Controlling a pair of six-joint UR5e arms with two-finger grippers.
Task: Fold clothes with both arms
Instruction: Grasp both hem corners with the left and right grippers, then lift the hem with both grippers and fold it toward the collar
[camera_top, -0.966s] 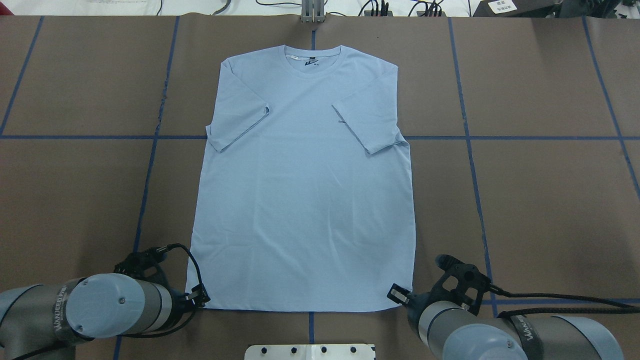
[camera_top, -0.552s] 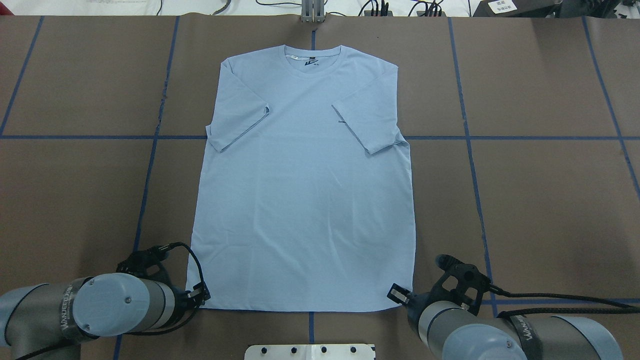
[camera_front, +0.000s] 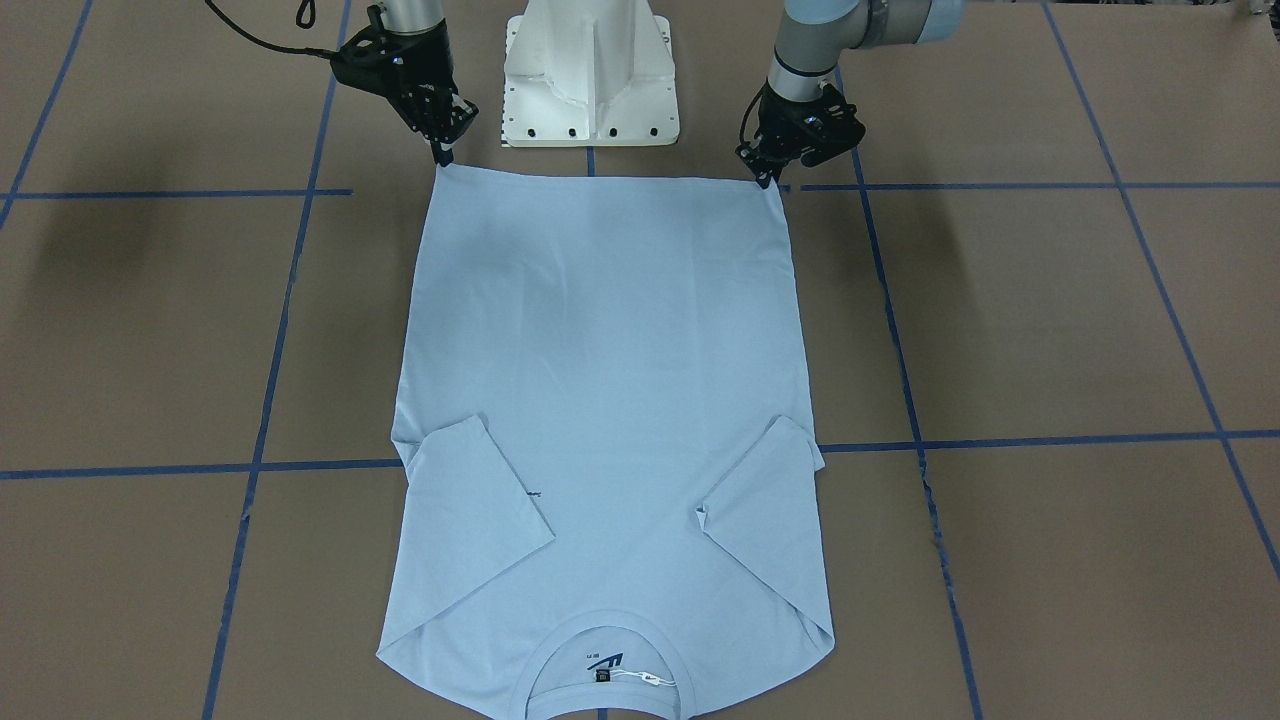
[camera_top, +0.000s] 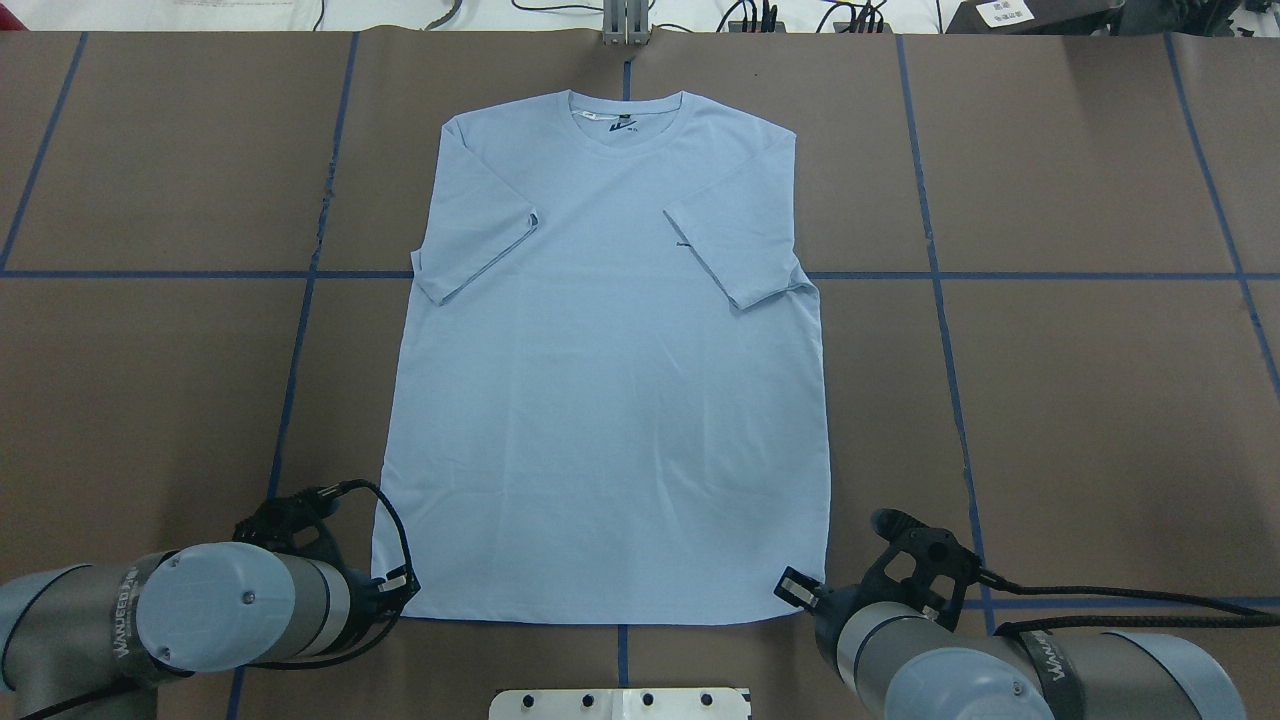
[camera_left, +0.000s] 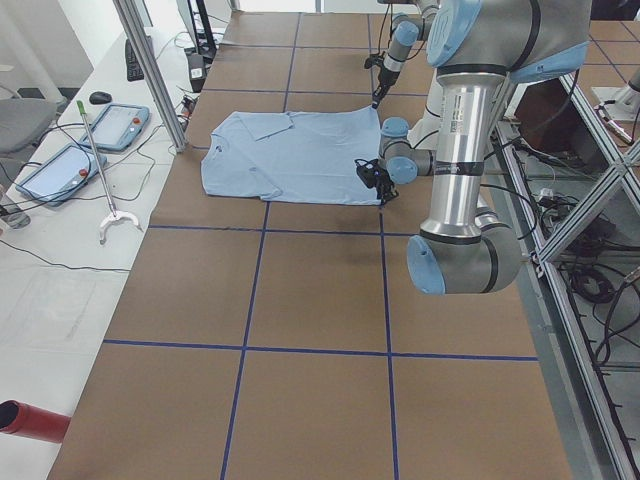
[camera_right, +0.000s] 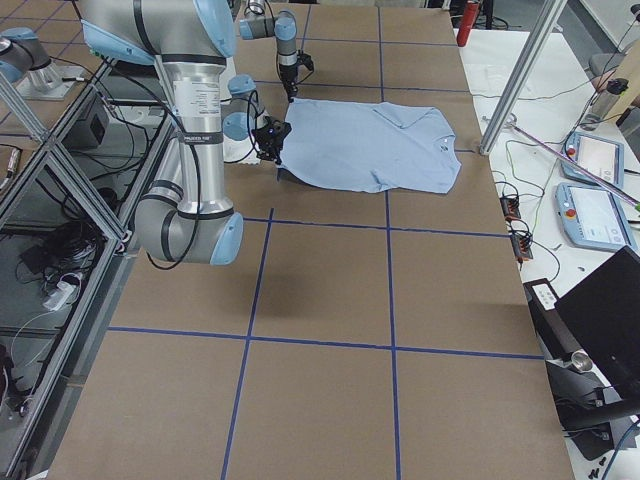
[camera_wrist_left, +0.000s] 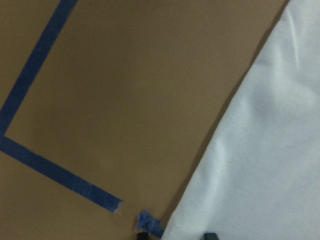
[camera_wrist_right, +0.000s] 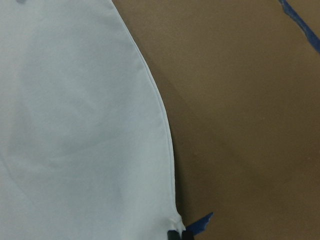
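Observation:
The light blue T-shirt (camera_top: 610, 400) lies flat on the brown table with its collar at the far side, and both short sleeves are folded in over the chest. In the front-facing view the shirt (camera_front: 600, 330) has its hem towards the robot. My left gripper (camera_top: 398, 592) sits at the near left hem corner. In the left wrist view the fingertips (camera_wrist_left: 210, 235) stand apart on either side of that corner. My right gripper (camera_top: 797, 590) is at the near right hem corner. The cloth (camera_wrist_right: 75, 125) puckers where the right gripper's fingertips (camera_wrist_right: 173, 234) pinch it.
The white pedestal base (camera_front: 590, 80) stands between the arms, just behind the hem. Blue tape lines (camera_top: 930, 275) cross the brown table. A metal bracket (camera_top: 625, 25) and cables sit at the far edge. Teach pendants (camera_left: 120, 125) lie on a side table beyond the collar end.
The left arm's wrist swayed slightly right and back again, with its gripper staying at the hem corner. The right arm and the shirt have not visibly moved.

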